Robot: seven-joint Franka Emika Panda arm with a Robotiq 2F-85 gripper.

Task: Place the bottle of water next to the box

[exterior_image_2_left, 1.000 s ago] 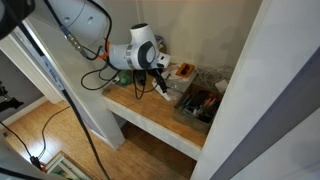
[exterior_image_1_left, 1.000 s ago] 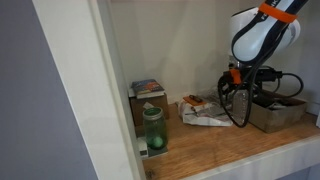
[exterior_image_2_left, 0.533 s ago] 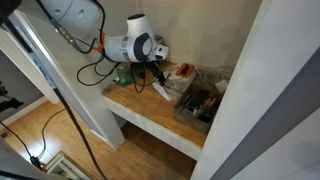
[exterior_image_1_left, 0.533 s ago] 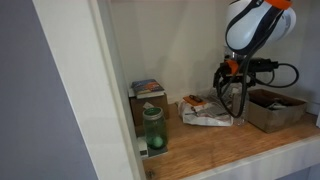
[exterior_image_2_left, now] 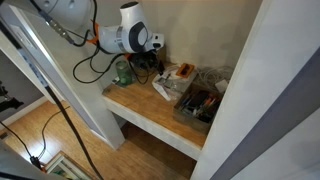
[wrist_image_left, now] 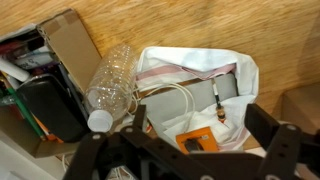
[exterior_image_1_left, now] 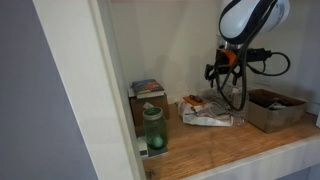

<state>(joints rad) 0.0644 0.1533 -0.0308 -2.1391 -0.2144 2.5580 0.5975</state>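
Note:
The bottle of water [wrist_image_left: 113,82] is clear with a white cap. It stands upright on the wooden shelf, touching the long side of the brown cardboard box [wrist_image_left: 68,42]. The box also shows in both exterior views [exterior_image_1_left: 272,112] [exterior_image_2_left: 198,104]. My gripper [wrist_image_left: 200,140] is open and empty. It hangs above the shelf, higher than the bottle and over a white bag [wrist_image_left: 200,75]. In both exterior views the gripper [exterior_image_1_left: 228,76] [exterior_image_2_left: 150,66] is raised clear of the shelf, beside the box. I can make out the bottle in one of the exterior views.
A green-tinted jar [exterior_image_1_left: 152,130] with a green ball stands near the shelf's front edge. A small printed carton [exterior_image_1_left: 148,90] stands behind it. The white bag [exterior_image_1_left: 206,113] holds an orange item [wrist_image_left: 196,140] and a cable. A white frame post [exterior_image_1_left: 115,90] bounds the alcove; a wall stands behind.
My gripper has risen from low beside the box to well above the shelf and shifted away from the box. The bottle stands by the box.

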